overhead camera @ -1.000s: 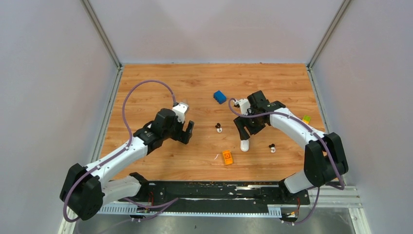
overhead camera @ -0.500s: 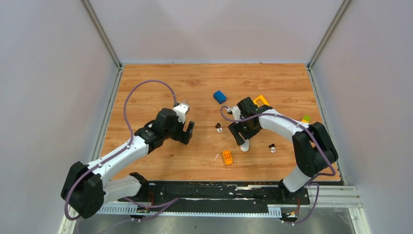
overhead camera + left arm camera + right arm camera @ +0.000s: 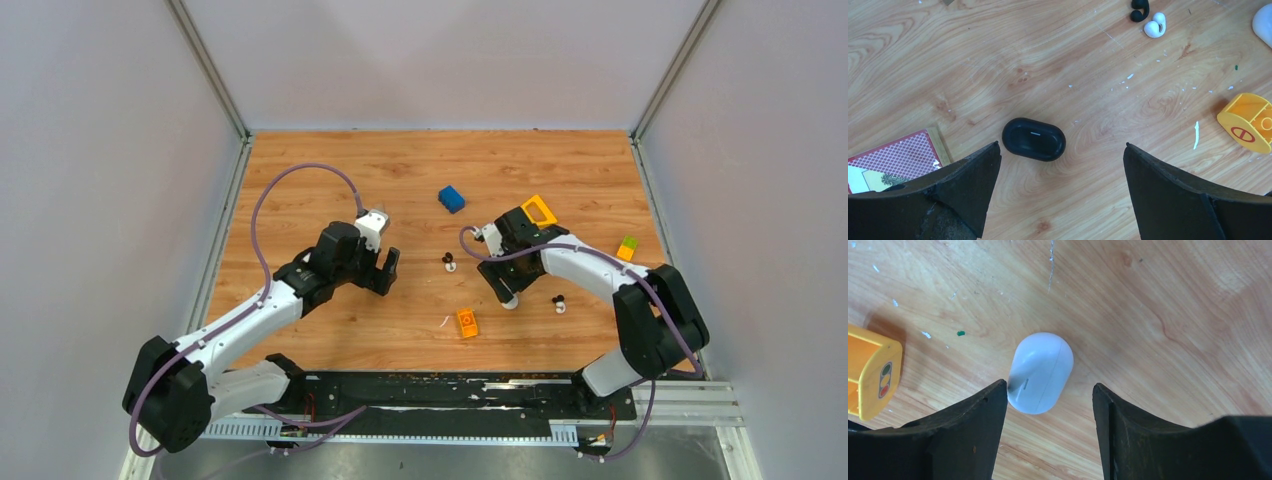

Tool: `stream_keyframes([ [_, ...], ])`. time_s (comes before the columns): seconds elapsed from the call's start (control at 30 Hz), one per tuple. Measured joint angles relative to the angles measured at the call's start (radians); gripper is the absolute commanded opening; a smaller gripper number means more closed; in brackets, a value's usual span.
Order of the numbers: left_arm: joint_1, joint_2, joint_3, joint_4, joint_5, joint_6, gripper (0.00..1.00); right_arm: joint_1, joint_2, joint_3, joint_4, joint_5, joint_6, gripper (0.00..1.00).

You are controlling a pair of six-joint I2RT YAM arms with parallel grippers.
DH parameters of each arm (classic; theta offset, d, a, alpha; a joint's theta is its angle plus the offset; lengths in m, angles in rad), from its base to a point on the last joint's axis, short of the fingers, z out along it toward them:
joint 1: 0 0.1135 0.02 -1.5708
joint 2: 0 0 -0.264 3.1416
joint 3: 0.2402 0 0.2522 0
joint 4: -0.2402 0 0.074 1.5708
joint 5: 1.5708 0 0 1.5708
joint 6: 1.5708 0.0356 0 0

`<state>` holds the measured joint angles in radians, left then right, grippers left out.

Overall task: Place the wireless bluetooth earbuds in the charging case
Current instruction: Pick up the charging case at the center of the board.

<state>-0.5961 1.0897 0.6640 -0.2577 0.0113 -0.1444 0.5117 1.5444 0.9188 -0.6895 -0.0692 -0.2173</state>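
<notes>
The white oval charging case (image 3: 1040,372) lies shut on the wooden table. It sits between the tips of my open right gripper (image 3: 1049,384), close against the left finger (image 3: 983,425). In the top view the case (image 3: 511,302) shows just below the right gripper (image 3: 507,288). One black-and-white earbud (image 3: 449,262) lies between the two arms and also shows in the left wrist view (image 3: 1148,19). The other earbud (image 3: 559,304) lies right of the case. My left gripper (image 3: 385,270) is open and empty, hanging over a black oval object (image 3: 1033,139).
An orange block (image 3: 467,322) lies near the front, left of the case. A blue block (image 3: 451,198), a yellow frame piece (image 3: 538,210) and a green-yellow block (image 3: 627,247) lie further back. A patterned card (image 3: 895,160) lies by the left finger.
My right gripper has swung toward the near edge and down over the white case, uncovering the yellow frame piece behind it. The left arm has not moved.
</notes>
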Motion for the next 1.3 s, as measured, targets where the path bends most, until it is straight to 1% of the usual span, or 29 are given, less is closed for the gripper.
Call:
stream_keyframes([
  [0.13, 0.0, 0.0, 0.0, 0.001, 0.01, 0.001, 0.98, -0.003, -0.035, -0.011, 0.0, -0.014, -0.024, 0.59],
  [0.2, 0.0, 0.0, 0.0, 0.001, 0.014, 0.001, 0.98, -0.003, -0.035, -0.011, 0.003, -0.025, -0.032, 0.56],
  [0.33, 0.0, 0.0, 0.0, 0.001, 0.024, 0.001, 0.97, -0.004, -0.026, -0.011, 0.004, -0.04, -0.047, 0.55],
  [0.43, 0.0, 0.0, 0.0, 0.001, 0.03, 0.001, 0.97, -0.005, 0.007, -0.011, 0.003, -0.045, -0.054, 0.55],
  [0.53, 0.0, 0.0, 0.0, 0.001, 0.033, 0.002, 0.97, -0.005, 0.041, -0.011, 0.002, -0.045, -0.058, 0.57],
  [0.57, 0.0, 0.0, 0.0, 0.001, 0.034, 0.002, 0.97, -0.005, 0.05, -0.01, -0.002, -0.043, -0.058, 0.55],
  [0.7, 0.0, 0.0, 0.0, 0.001, 0.034, 0.002, 0.96, -0.005, 0.053, -0.005, -0.001, -0.044, -0.066, 0.28],
  [0.73, 0.0, 0.0, 0.0, 0.001, 0.036, 0.002, 0.95, -0.005, 0.053, -0.005, -0.002, -0.044, -0.07, 0.24],
  [0.83, 0.0, 0.0, 0.0, 0.001, 0.049, -0.001, 0.91, -0.005, 0.053, -0.004, -0.003, -0.045, -0.081, 0.17],
  [0.93, 0.0, 0.0, 0.001, 0.002, 0.106, -0.025, 0.87, -0.005, 0.037, -0.003, -0.031, -0.071, -0.115, 0.15],
  [1.0, -0.005, 0.0, 0.008, 0.006, 0.159, -0.068, 0.86, -0.005, -0.005, -0.003, -0.054, -0.103, -0.144, 0.15],
  [1.1, -0.036, -0.016, 0.019, 0.039, 0.225, -0.168, 0.83, -0.004, -0.156, -0.003, -0.073, -0.165, -0.203, 0.17],
  [1.2, -0.094, -0.046, 0.025, 0.103, 0.283, -0.302, 0.82, -0.002, -0.333, 0.013, -0.098, -0.242, -0.273, 0.17],
  [1.3, -0.161, -0.032, 0.067, 0.166, 0.318, -0.425, 0.82, 0.002, -0.406, 0.054, -0.132, -0.316, -0.326, 0.17],
])
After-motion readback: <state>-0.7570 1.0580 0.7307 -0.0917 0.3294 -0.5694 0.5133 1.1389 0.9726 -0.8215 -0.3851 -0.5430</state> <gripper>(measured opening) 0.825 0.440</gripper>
